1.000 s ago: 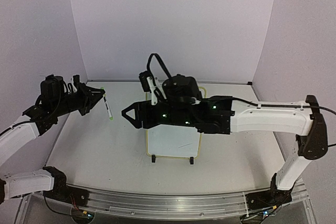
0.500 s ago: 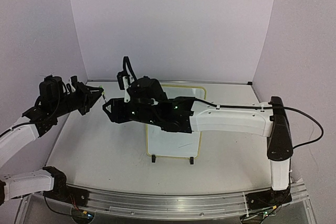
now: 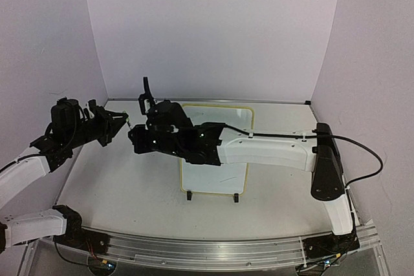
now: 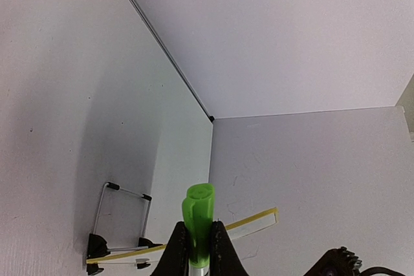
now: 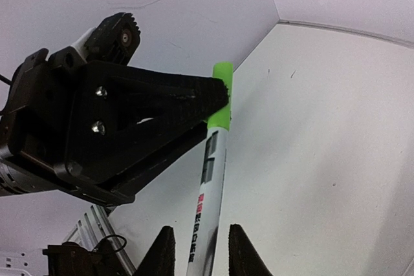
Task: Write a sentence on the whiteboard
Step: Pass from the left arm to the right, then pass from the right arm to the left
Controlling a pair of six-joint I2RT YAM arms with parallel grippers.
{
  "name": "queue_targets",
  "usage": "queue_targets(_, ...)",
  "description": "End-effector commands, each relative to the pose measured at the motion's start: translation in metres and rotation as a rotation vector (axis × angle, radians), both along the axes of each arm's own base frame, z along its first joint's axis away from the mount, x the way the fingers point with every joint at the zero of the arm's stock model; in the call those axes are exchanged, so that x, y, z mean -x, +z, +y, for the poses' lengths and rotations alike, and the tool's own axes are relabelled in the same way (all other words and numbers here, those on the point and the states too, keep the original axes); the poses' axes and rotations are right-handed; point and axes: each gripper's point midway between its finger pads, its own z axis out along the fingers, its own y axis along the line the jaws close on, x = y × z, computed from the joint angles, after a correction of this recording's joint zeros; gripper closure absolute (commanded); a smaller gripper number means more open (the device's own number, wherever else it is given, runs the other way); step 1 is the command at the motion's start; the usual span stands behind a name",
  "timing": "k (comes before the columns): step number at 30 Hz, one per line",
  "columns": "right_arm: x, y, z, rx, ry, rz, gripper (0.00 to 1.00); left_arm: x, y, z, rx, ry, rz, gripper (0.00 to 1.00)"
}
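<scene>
Two grippers meet over the left of the table [image 3: 116,185] in the top view: the left gripper [image 3: 124,121] is raised and the right gripper [image 3: 132,135] is reached across, nose to nose with it. What passes between them is too small to tell here. The whiteboard [image 3: 213,176] sits mid-table, partly under the right forearm, black feet at its near edge. Its bare part shows one faint stroke and no readable sentence. Left wrist view: jaws clamped on the marker [image 4: 198,224] at its green cap [image 4: 199,201], cap end poking past the fingertips. Right wrist view: the white barrel [image 5: 208,185] runs down between the right fingers [image 5: 162,250], which stand close on either side. Thin slivers of background show beside it, so I cannot tell whether they have bitten. Judged step: uncapping. To do it well, seat the right grip squarely on the barrel, below the cap seam and firm before any pull. Then draw straight along the marker's axis without sideways wrench, the left holding the cap fast.
</scene>
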Motion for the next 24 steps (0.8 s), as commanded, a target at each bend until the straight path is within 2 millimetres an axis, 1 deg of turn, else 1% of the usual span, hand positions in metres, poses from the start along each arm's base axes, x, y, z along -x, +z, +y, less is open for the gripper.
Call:
queue_targets(1,-0.007,0.016,0.002,-0.040,-0.039,-0.014,0.99,0.001,0.016,-0.001,0.024,-0.007,-0.060,1.00)
queue_targets(2,-0.007,0.018,-0.001,-0.041,-0.046,-0.017,1.00,0.002,0.017,-0.003,0.013,-0.020,-0.068,0.96)
queue_targets(3,-0.007,0.020,-0.004,-0.039,-0.050,-0.021,1.00,0.003,0.018,-0.004,-0.009,-0.036,-0.079,0.89)
queue_targets(4,-0.006,0.024,-0.007,-0.038,-0.052,-0.026,1.00,0.004,0.020,-0.006,-0.038,-0.055,-0.088,0.77)
queue_targets(5,-0.005,0.029,-0.011,-0.036,-0.052,-0.035,1.00,0.006,0.019,-0.007,-0.075,-0.076,-0.087,0.61)
queue_targets(8,0.000,0.048,-0.030,-0.027,-0.044,-0.072,1.00,0.012,0.027,-0.010,-0.179,-0.138,-0.125,0.26)
queue_targets(9,0.003,0.050,-0.037,-0.006,-0.036,-0.088,1.00,0.014,0.029,-0.011,-0.213,-0.160,-0.138,0.16)
queue_targets(10,0.007,0.060,-0.045,0.004,-0.020,-0.106,1.00,0.017,0.030,-0.013,-0.235,-0.188,-0.151,0.11)
queue_targets(11,0.010,0.063,-0.052,0.032,0.003,-0.121,1.00,0.020,0.032,-0.017,-0.255,-0.225,-0.169,0.08)
queue_targets(13,0.013,0.061,-0.068,0.123,0.043,-0.135,1.00,0.026,0.039,-0.024,-0.298,-0.307,-0.230,0.04)
queue_targets(15,0.019,0.058,-0.083,0.170,0.129,-0.100,1.00,0.035,0.046,-0.035,-0.326,-0.409,-0.296,0.02)
queue_targets(18,0.033,0.058,-0.102,0.183,0.282,-0.065,1.00,0.050,0.046,-0.050,-0.354,-0.584,-0.348,0.01)
queue_targets(20,0.047,0.061,-0.114,0.184,0.386,-0.052,1.00,0.062,0.047,-0.062,-0.317,-0.707,-0.370,0.01)
queue_targets(22,0.051,0.056,-0.128,0.223,0.434,-0.041,1.00,0.073,0.053,-0.070,-0.264,-0.802,-0.404,0.01)
queue_targets(24,0.055,0.054,-0.140,0.252,0.463,-0.031,1.00,0.082,0.057,-0.074,-0.221,-0.861,-0.419,0.01)
